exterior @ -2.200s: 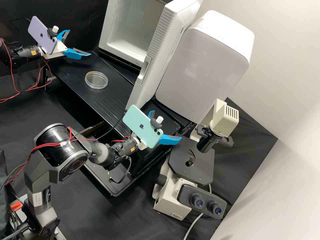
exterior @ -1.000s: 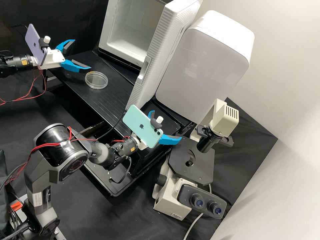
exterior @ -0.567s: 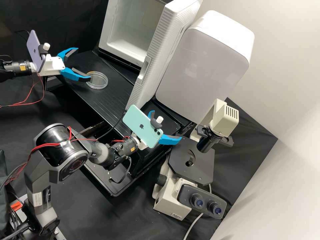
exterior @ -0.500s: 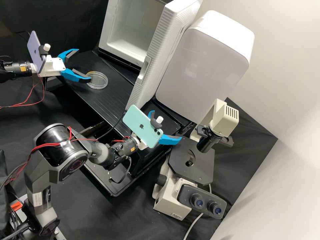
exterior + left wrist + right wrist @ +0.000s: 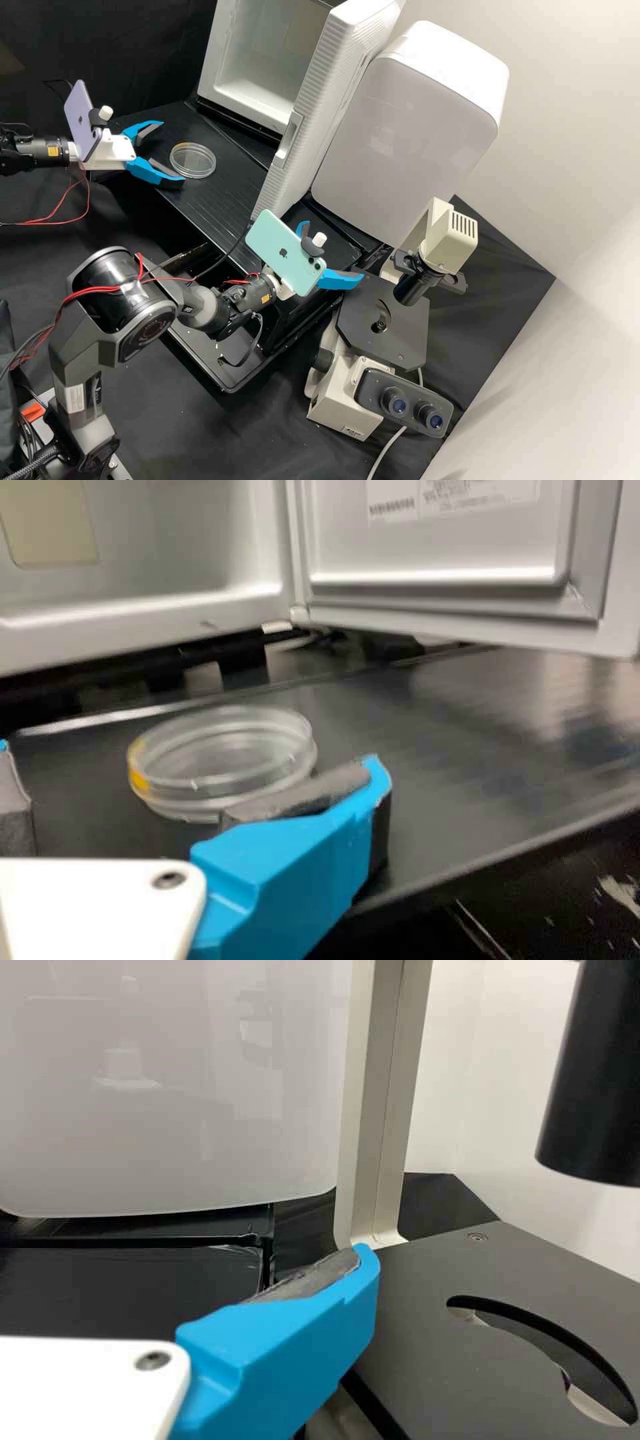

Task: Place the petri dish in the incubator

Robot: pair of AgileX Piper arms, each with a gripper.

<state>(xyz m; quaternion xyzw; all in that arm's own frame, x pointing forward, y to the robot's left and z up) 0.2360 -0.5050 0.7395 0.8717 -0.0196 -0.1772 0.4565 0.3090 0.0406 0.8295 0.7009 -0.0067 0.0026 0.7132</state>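
High view: left pincer point(image 5: 168, 151), jaws spread wide, sits low over the black bench point(image 5: 220, 200), its tips just left of the petri dish point(image 5: 193, 160). The dish lies flat before the open incubator point(image 5: 267, 53). Right pincer point(image 5: 333, 260), likewise spread, hangs near the microscope point(image 5: 380, 333).

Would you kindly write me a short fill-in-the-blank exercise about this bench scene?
1. The dish lies on the black ____.
2. The incubator door stands ____.
3. The right gripper hangs by the ____ stage.
Missing words: bench; open; microscope.
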